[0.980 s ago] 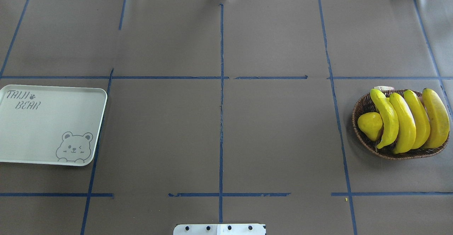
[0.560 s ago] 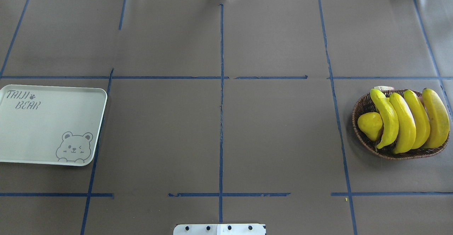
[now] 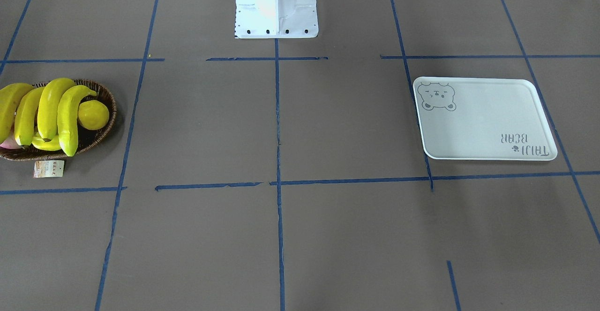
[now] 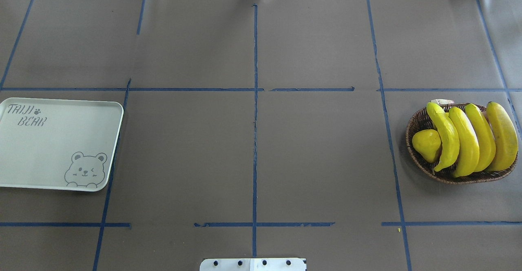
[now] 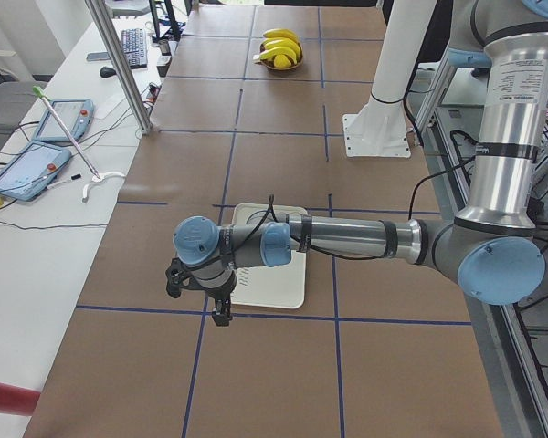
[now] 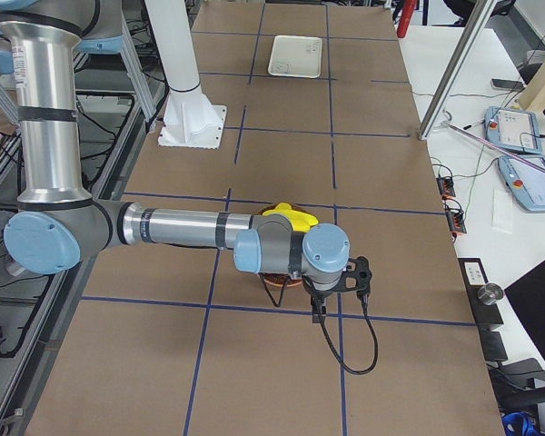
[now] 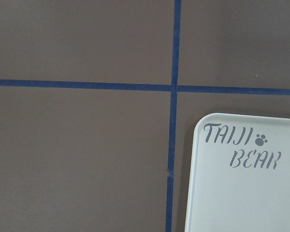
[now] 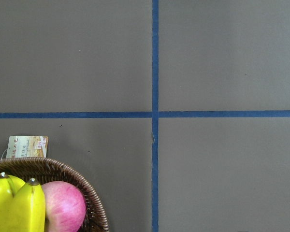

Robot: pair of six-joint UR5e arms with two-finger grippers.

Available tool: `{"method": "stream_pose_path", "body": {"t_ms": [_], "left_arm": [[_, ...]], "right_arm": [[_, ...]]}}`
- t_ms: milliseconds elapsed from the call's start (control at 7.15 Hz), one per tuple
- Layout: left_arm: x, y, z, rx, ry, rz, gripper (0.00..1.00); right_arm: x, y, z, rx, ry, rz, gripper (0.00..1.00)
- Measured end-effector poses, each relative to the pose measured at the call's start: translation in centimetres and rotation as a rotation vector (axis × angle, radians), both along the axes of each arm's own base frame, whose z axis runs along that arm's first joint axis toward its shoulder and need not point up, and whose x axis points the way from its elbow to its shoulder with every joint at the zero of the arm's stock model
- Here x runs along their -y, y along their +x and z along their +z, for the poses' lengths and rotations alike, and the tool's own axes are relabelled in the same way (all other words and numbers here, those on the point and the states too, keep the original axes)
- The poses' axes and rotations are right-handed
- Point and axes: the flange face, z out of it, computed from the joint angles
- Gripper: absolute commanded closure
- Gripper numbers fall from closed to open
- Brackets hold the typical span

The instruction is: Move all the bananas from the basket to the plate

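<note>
Several yellow bananas lie side by side in the brown wicker basket at the table's right; their tips show in the right wrist view. The white bear plate sits bare at the far left, and its lettered corner fills part of the left wrist view. My left gripper hangs above the table just beyond the plate's outer end. Past the basket's outer end, high up, hovers my right gripper. Both show only in the side views, so I cannot tell whether they are open or shut.
A round yellow pear and a pink apple share the basket, whose paper tag lies on the table. The white robot base stands at the near middle edge. Blue tape lines cross the brown table cover.
</note>
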Motion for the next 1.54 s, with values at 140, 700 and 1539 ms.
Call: {"method": "stream_pose_path", "body": {"t_ms": [140,700,1539], "left_arm": [[0.0,0.0,0.0,0.000,0.000,-0.001,0.00],[0.1,0.0,-0.6,0.000,0.017,-0.002,0.00],[0.2,0.0,-0.9,-0.001,0.032,-0.005,0.00]], "right_arm": [[0.1,0.0,-0.6,0.000,0.010,-0.001,0.00],[1.5,-3.1,-5.4,0.017,0.101,-0.061,0.00],[-7.7,-10.5,-7.1,0.032,0.085,0.057,0.00]]}}
